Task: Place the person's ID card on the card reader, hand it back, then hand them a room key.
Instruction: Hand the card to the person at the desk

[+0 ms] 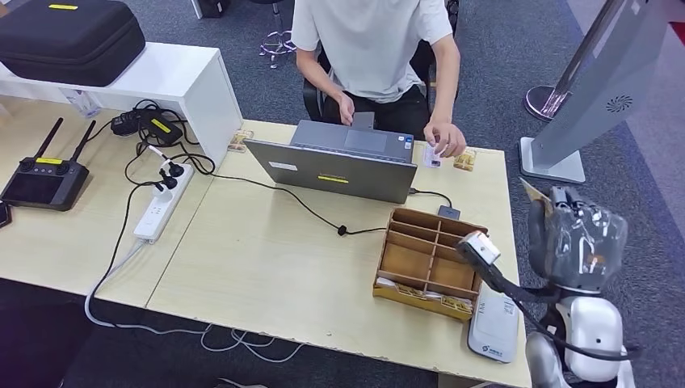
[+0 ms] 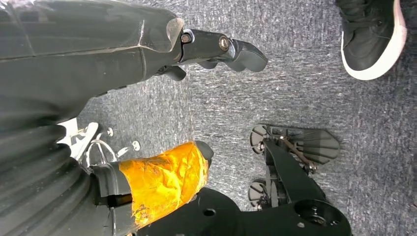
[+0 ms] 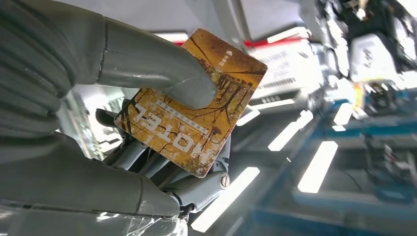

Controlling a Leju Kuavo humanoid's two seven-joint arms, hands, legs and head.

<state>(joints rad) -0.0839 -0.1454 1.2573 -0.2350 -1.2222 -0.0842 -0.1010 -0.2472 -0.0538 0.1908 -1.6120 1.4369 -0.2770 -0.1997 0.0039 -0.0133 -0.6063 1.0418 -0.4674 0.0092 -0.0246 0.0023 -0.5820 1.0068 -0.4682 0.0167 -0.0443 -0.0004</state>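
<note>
My right hand (image 1: 577, 238) is raised beside the table's right edge, above the card reader. Its thumb and fingers pinch a yellow room key card (image 3: 193, 103) printed HOTEL; one corner of the key card (image 1: 532, 192) sticks up above the hand. The grey-white card reader (image 1: 493, 326) lies flat at the table's front right corner with nothing on it. Across the table a seated person's hand (image 1: 446, 137) holds a small white ID card (image 1: 432, 156) at the far edge. My left hand (image 2: 113, 59) hangs over the floor, fingers (image 2: 221, 49) apart from the orange-taped thumb (image 2: 164, 179), holding nothing.
A wooden compartment box (image 1: 428, 257) stands just left of the reader. An open laptop (image 1: 335, 166) faces the person. A power strip (image 1: 161, 206), a controller (image 1: 44, 182) and a black case (image 1: 69, 36) are on the left. A grey kiosk (image 1: 602, 89) stands at the right.
</note>
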